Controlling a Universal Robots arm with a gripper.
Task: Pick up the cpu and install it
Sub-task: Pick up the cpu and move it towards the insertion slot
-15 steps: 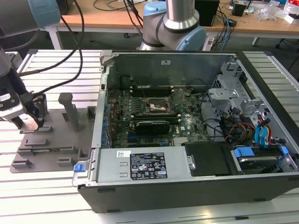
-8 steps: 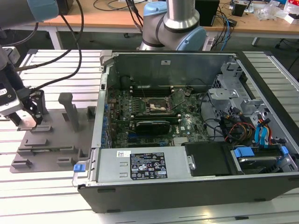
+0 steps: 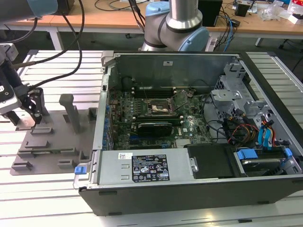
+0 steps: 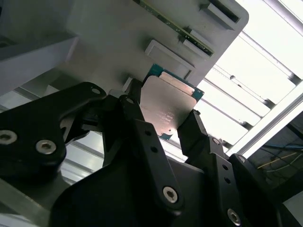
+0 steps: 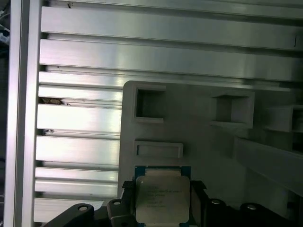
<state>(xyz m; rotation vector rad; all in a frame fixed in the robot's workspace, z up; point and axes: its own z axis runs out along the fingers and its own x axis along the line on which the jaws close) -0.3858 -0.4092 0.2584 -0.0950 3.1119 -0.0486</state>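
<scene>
cpu [image 5: 162,198]: held flat over the grey fixture tray [image 3: 52,146].
tool [image 4: 164,111]: clamped on its opposite edges.
motherboard socket [image 3: 160,108]: well apart, toward the exterior view's right.

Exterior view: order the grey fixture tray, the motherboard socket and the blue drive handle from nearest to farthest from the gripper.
1. The grey fixture tray: directly beneath the gripper, at the exterior view's left.
2. The motherboard socket: in the middle of the open computer case.
3. The blue drive handle: in the case's corner at the exterior view's right.
</scene>
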